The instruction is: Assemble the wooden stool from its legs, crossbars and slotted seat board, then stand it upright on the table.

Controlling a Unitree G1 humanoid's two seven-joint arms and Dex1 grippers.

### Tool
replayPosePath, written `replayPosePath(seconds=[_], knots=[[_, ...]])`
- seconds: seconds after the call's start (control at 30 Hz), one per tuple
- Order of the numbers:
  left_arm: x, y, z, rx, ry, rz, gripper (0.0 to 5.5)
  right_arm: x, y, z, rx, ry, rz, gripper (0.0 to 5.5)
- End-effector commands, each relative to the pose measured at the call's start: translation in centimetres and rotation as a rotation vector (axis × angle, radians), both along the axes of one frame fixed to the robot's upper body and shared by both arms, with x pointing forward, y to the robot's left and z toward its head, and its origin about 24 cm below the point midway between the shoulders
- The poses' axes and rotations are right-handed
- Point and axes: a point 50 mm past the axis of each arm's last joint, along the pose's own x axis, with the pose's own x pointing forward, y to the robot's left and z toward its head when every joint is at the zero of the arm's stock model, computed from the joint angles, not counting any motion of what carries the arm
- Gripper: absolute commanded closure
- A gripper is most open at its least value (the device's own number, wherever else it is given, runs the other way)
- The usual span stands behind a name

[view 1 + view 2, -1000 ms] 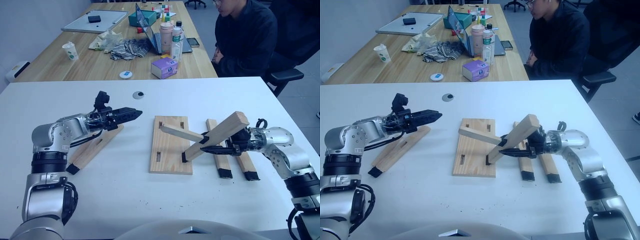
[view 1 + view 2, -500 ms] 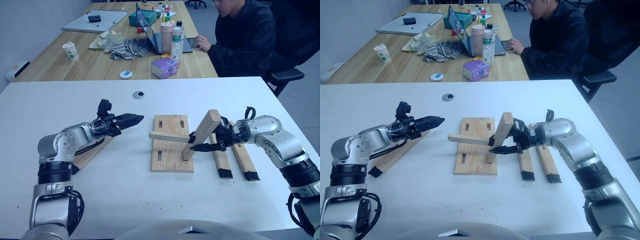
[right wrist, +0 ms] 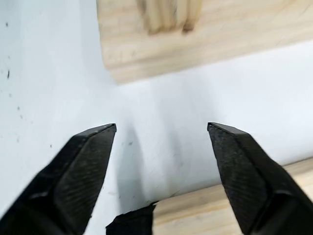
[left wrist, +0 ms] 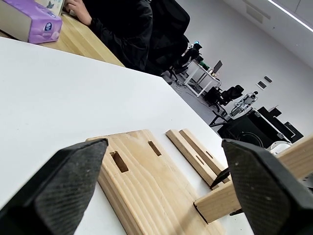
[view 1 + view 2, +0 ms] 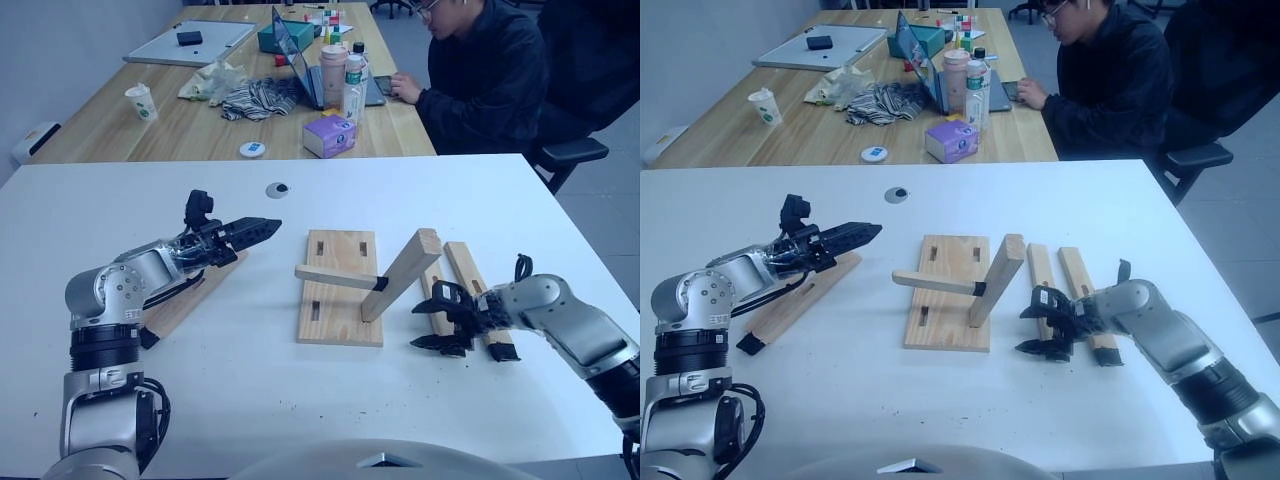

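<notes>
Seat board (image 5: pixel 340 288): lies flat in the middle of the worktop (image 5: pixel 250 400), slots facing up.
Joined pair: one leg (image 5: pixel 402 272) stands tilted with its lower end at the board's 3 o'clock edge (whether that end sits in a slot, I cannot tell). A crossbar (image 5: pixel 335 278) juts from it toward 9 o'clock above the board.
Loose legs: two (image 5: pixel 470 290) lie side by side at the board's 3 o'clock. A third leg (image 5: pixel 190 295) lies at 9 o'clock, under the left arm.
Right end effector (image 5: pixel 418 326): spread wide and empty, low at the board's 4 o'clock, just beside the loose legs' black-capped ends.
Left end effector (image 5: pixel 268 228): fingers wide apart, empty, above the worktop at the board's 10 o'clock.
Done: by my reading, only one leg set in the board's slot, with a crossbar joined to it.
Left: fitting three legs and any further crossbars, then standing the stool upright. This looks like an early stage.
</notes>
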Motion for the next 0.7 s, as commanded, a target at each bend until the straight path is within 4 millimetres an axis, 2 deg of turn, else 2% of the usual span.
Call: replayPosePath(seconds=[0.03,0.1,0.13,0.23,0.5,0.6,0.7], knots=[[-0.2,0.1,-0.1,0.003,0.003,0.019,1.21,1.6,-1.8,3.5,0.013,-0.102,-0.082,1.34],[-0.3,0.5,-0.4,0.023,0.010,0.036,1.21,2.3,-4.2,4.7,-0.035,-0.162,-0.174,1.00],[-0.4,0.6,-0.6,0.036,0.009,0.047,1.21,2.7,-5.7,5.1,-0.063,-0.195,-0.270,1.00],[-0.7,0.7,-0.9,0.054,0.006,0.066,1.21,3.0,-8.3,4.6,-0.069,-0.199,-0.509,1.00],[-1.0,0.8,-1.6,0.063,0.022,0.111,1.21,-0.4,-8.6,-0.8,-0.006,0.026,-0.853,1.00],[-1.2,0.8,-1.7,0.061,0.028,0.116,1.21,-1.6,-8.5,-2.4,-0.059,0.047,-0.902,1.00],[-1.1,0.6,-1.7,0.064,0.029,0.112,1.21,-2.4,-8.1,-3.2,-0.137,0.031,-0.878,1.44]])
